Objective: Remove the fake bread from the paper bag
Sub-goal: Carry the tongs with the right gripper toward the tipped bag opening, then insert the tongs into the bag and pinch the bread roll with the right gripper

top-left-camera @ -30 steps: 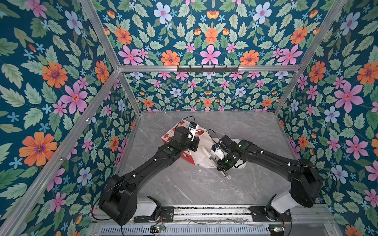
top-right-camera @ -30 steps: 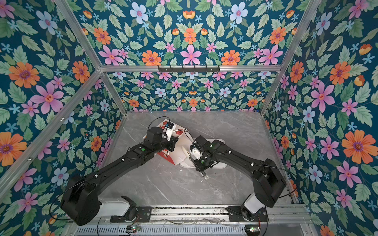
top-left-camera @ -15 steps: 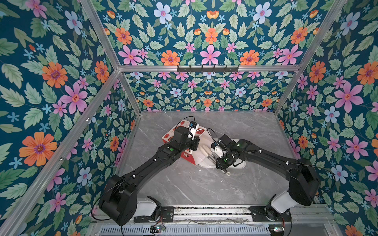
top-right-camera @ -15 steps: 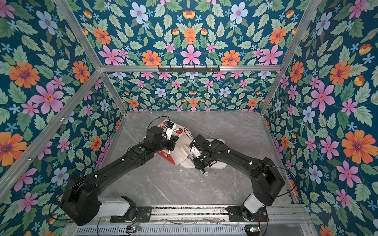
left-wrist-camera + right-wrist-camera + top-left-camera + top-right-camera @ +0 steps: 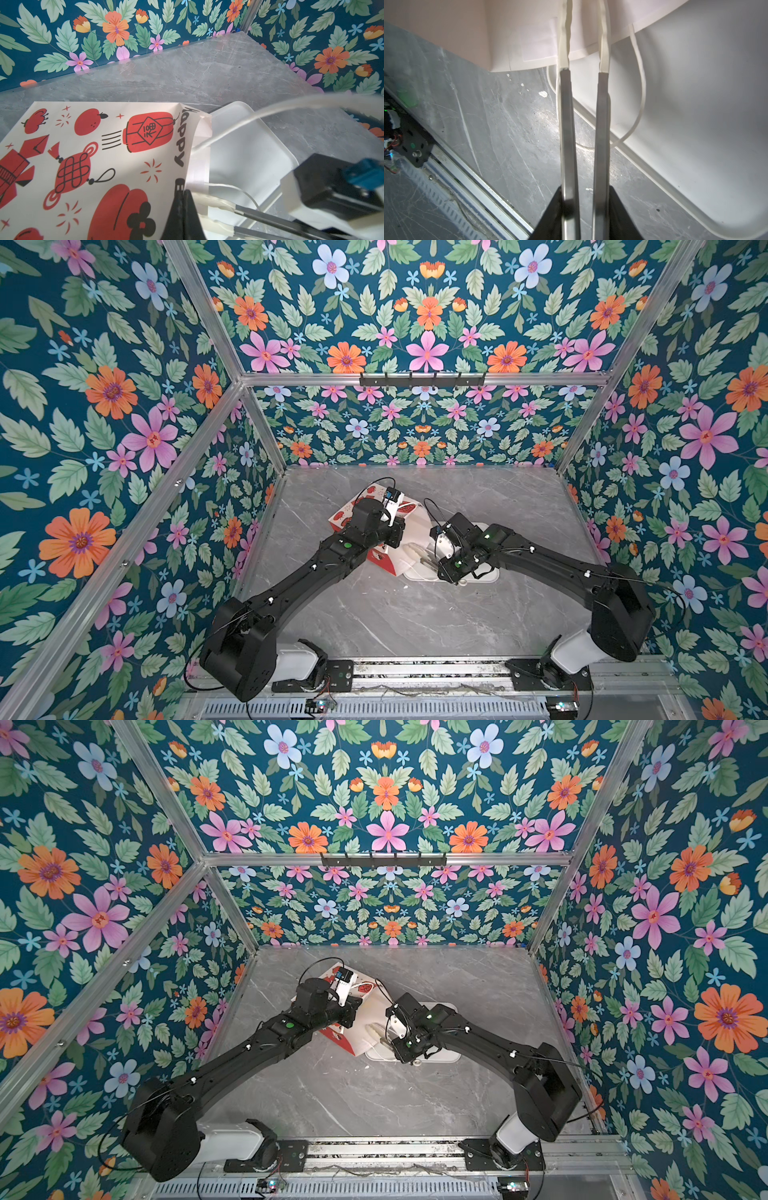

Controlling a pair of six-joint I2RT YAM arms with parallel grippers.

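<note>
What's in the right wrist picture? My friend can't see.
The right gripper holds metal tongs, their cream tips slightly apart, reaching into the open paper bag. A white tray sits on the grey table, the bag's cord handle looping over its rim.

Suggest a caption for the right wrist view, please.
Right gripper holding tongs, their tips at the paper bag mouth, white tray alongside.

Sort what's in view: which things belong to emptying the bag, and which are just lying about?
Job: paper bag; left jaws shut on its rim; right jaws holding tongs, tips in its mouth. No bread visible.
Lying about: white tray, under the bag's mouth.
</note>
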